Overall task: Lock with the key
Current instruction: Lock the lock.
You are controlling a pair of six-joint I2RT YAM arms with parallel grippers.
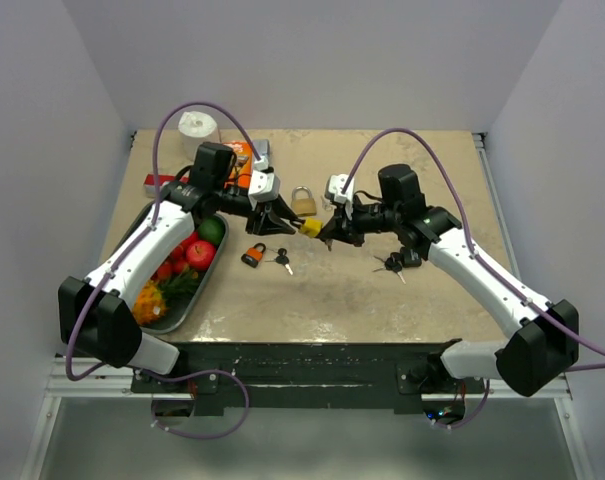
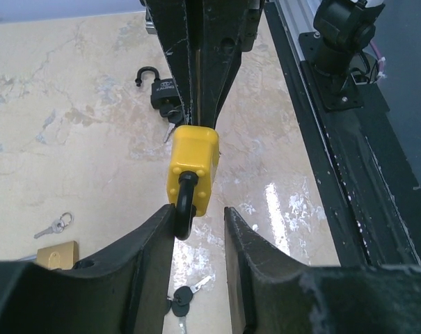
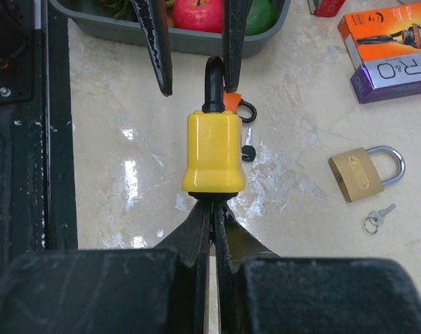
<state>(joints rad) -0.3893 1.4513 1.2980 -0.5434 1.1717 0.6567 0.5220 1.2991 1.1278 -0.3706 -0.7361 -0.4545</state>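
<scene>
The yellow padlock [image 1: 309, 228] hangs in the air over the middle of the table [image 1: 382, 300], between the two claws; the right claw [image 3: 211, 202] is pinched tight at the padlock's base, and what it pinches is hidden; the left claw [image 2: 200, 212] stands parted around the black shackle [image 2: 184, 209], which touches one finger [image 2: 158, 236]; a brass padlock [image 1: 303, 202] lies just behind, an orange padlock [image 1: 253, 254] nearer the left arm.
</scene>
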